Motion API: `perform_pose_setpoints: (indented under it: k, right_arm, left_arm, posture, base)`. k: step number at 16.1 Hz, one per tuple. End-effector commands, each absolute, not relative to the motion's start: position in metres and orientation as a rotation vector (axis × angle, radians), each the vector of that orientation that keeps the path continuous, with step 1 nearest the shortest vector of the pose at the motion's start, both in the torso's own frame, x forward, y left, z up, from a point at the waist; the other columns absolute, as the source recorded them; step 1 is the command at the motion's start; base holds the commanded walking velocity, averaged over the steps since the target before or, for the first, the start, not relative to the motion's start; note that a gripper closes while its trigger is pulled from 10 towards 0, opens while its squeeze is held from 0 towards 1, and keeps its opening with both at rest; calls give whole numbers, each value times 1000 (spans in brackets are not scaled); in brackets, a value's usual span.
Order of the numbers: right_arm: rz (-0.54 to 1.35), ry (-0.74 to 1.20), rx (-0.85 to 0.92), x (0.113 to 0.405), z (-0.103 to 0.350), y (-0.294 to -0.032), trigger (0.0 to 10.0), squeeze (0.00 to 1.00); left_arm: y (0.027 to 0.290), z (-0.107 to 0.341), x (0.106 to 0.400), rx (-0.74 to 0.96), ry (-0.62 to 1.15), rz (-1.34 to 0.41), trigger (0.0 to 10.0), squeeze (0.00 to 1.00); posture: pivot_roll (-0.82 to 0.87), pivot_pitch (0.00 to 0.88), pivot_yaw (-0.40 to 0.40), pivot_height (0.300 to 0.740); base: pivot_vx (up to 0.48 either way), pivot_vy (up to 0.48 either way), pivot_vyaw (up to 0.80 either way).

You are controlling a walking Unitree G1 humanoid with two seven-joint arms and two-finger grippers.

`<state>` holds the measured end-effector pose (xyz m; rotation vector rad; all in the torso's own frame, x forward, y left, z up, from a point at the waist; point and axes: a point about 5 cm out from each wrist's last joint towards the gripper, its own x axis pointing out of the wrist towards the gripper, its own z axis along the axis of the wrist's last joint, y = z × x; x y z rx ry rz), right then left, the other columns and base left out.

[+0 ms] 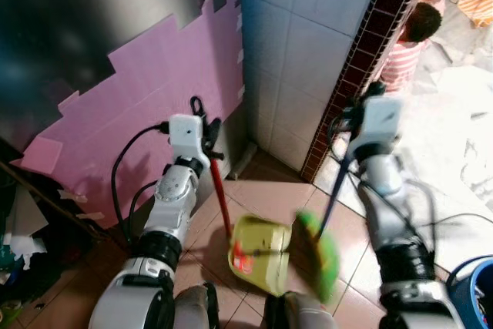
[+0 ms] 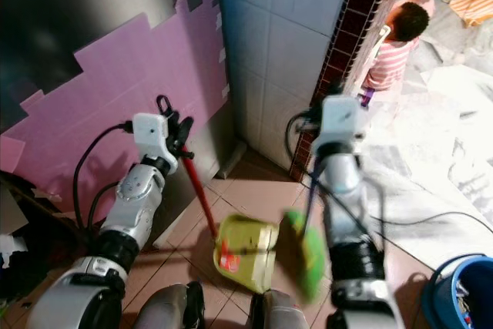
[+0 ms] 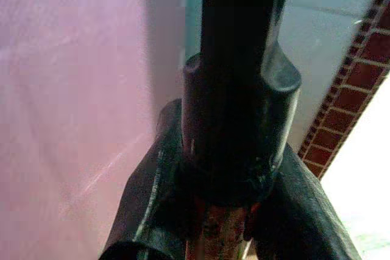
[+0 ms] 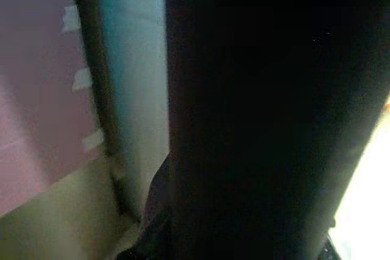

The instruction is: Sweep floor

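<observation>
Left wrist view shows the left gripper (image 3: 222, 223) clamped on the dustpan (image 1: 262, 252) handle. Right gripper holds the blurred broom (image 1: 320, 252); its wrist view is dark.

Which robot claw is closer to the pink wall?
Left. The left claw holds the dustpan's red handle right beside the pink wall. The right claw holds the broom farther off, by the dark red tile strip.

Yellow-green dustpan (image 1: 260, 253) on red handle (image 1: 221, 194) — green broom (image 1: 321, 254), pink wall panel (image 1: 139, 105).
</observation>
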<state>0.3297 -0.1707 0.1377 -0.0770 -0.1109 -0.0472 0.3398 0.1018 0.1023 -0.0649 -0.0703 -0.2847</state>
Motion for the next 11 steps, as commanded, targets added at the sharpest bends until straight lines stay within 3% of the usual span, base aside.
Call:
perform_pose_setpoints:
  k: [1,5,10,11]
  right_arm:
    - [-63,-115,-65,329,136,-164,10000,0]
    - [-41,-94,-110,325,125,-151,10000,0]
    - [1,-112,17,323,128,-139,10000,0]
    - [1,-99,36,324,126,-137,10000,0]
  left_arm:
    - [103,113,339,-42,-144,-307,10000,0]
    - [103,106,324,-33,-115,-361,10000,0]
    - [98,102,314,-48,-99,-382,10000,0]
    - [96,104,315,-51,-101,-382,10000,0]
  posture:
    - [-55,38,50,740]
    - [-67,0,68,740]
    - [-71,0,80,740]
    - [-69,0,77,740]
  base:
    - [0,0,0]
    - [0,0,0]
    - [0,0,0]
    - [0,0,-800]
